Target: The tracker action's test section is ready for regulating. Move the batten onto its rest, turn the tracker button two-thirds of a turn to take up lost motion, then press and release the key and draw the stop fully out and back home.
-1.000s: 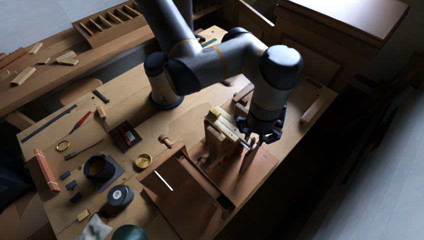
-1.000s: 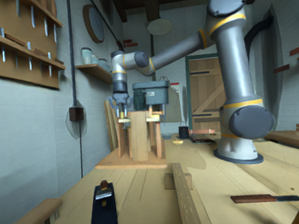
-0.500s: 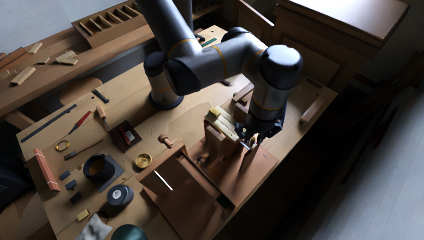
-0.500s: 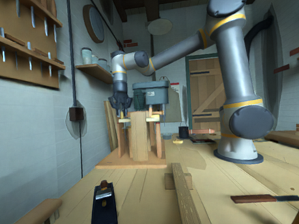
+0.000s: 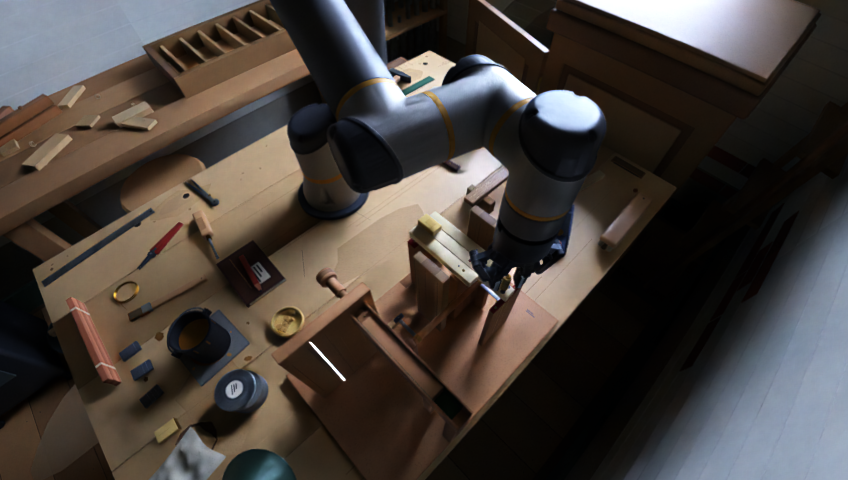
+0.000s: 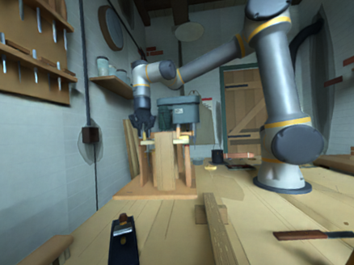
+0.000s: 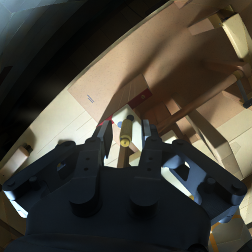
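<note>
The wooden tracker action test section (image 5: 452, 279) stands on a reddish base board at the right end of the bench. Its pale key (image 5: 443, 247) lies across the top of the uprights. The yellow knurled tracker button (image 7: 126, 133) stands at the top of a thin upright post beside the key. My gripper (image 7: 125, 135) hangs straight down over the button, open, with the button between its fingers, and it holds nothing. The stop knob (image 5: 330, 281) sticks out of the sloped box to the left. A long wooden batten (image 6: 222, 240) lies on the bench.
Behind the test section are the arm's base (image 5: 330, 190) and a rear bench with wood offcuts. Hand tools, a dark pot (image 5: 196, 336) and a round tin (image 5: 241, 389) crowd the left of the bench. A wooden block (image 5: 625, 223) lies near the right edge.
</note>
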Controlling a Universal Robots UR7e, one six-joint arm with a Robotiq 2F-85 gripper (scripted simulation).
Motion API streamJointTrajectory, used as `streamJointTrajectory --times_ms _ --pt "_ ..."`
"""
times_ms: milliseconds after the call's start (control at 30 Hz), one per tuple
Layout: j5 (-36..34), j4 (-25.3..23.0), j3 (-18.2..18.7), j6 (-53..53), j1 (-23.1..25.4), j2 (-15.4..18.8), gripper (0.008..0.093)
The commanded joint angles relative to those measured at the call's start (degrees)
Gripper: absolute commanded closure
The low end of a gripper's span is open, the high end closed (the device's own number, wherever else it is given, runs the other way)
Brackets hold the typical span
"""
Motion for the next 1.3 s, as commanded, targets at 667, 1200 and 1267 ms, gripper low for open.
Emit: streamJointTrajectory --times_ms 667,1200,1267 --pt "0.0 0.0 0.0 -0.1 0.0 0.0 0.0864" --pt "0.0 0.0 0.0 0.0 0.0 0.0 0.0934" --pt "0.0 0.0 0.0 0.0 0.0 0.0 0.0934"
